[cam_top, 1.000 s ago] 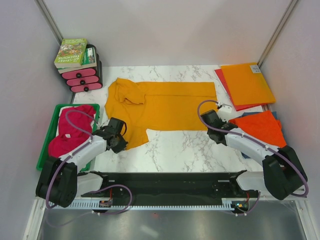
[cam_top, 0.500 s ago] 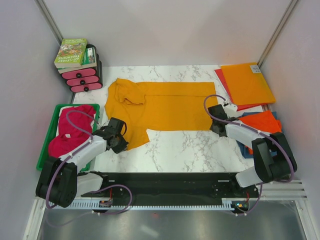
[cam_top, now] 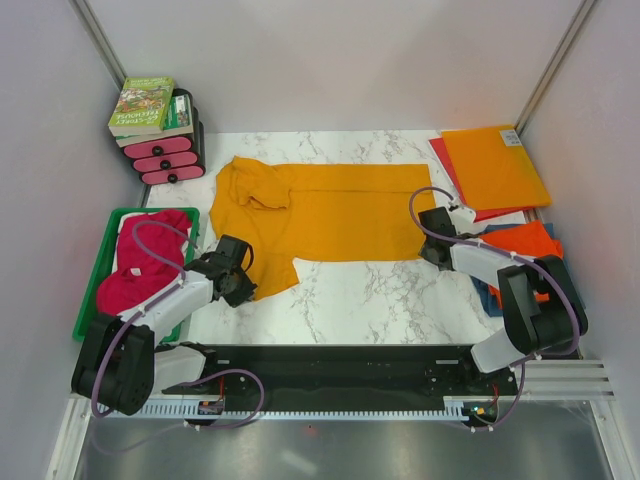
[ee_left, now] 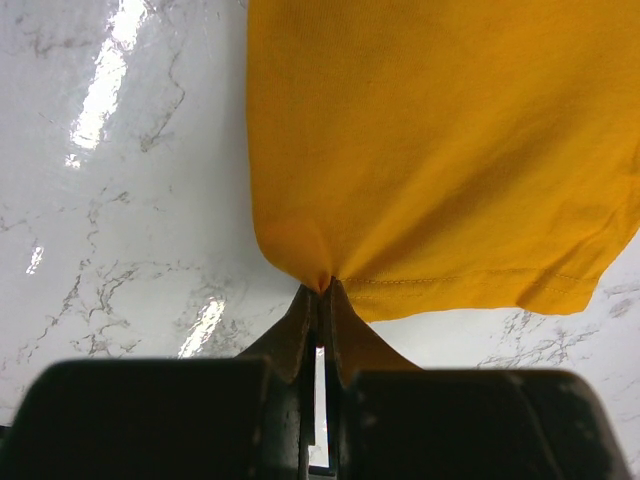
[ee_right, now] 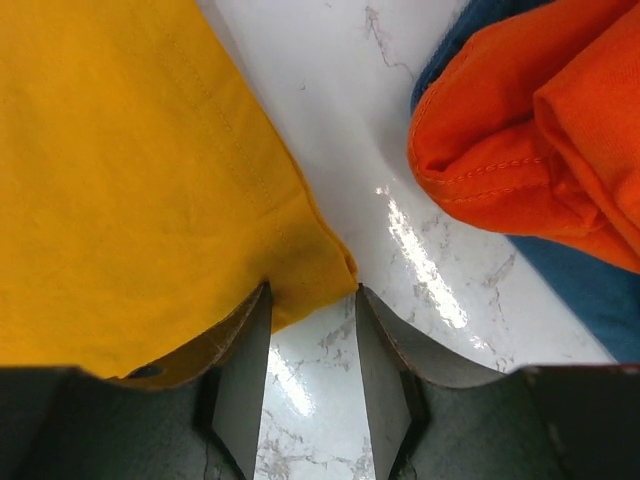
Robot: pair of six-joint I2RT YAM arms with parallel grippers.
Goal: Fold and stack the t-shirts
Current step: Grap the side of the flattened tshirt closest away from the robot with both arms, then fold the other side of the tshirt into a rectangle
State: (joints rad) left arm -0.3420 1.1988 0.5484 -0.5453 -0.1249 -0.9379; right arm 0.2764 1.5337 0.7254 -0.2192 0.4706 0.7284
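Golden-orange t-shirt (cam_top: 330, 210) lies spread flat on the table (cam_top: 370, 290). Your left gripper (ee_left: 320, 292) is clamped on its near sleeve's cuff corner. Your right gripper (ee_right: 312, 300) has its jaws apart astride the right hem corner, presumably readying a two-handed fold.

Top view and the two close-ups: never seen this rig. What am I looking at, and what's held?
Two robot arms are bolted at the near edge of a white marble table. The wide picture comes from a fixed camera above and behind them; each close-up comes from a wrist camera. A golden-orange cloth t-shirt lies spread in the middle. The left claw is shut on its near left corner. The right claw stands open, jaws either side of the near right corner, not gripping. At right, a red-orange cloth shirt lies on a blue cloth shirt. A green plastic tray at left holds magenta-pink cloth. Flat orange sheets lie far right.
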